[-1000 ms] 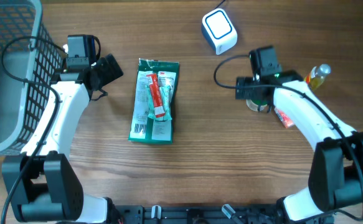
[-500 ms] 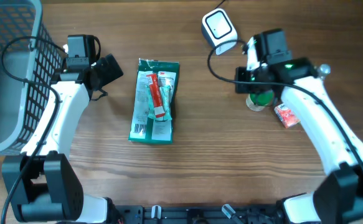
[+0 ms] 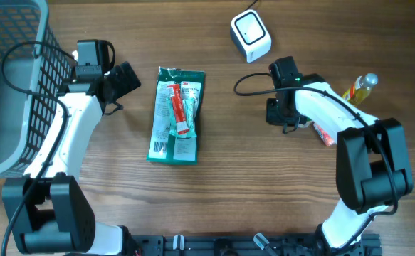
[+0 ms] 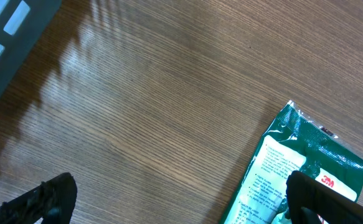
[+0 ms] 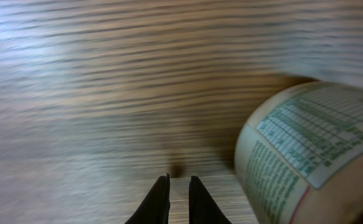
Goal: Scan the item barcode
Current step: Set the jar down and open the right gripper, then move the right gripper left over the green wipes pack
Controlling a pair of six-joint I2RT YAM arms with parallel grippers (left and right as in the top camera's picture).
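Green-printed label (image 5: 306,143) — wrist view only

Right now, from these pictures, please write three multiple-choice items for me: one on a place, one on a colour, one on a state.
1. Where is the white cube-shaped scanner?
A. inside the grey mesh basket
B. on the table, up and to the right of the package in the overhead view
C. on top of the package

2. What colour is the flat plastic package?
A. green
B. blue
C. yellow

3. How is the left gripper?
A. shut on the package
B. shut, empty
C. open, empty

Answers: 1 B, it sits on bare wood, apart from the package. 2 A, the wrapper is green in both views. 3 C, its fingers stand wide apart.
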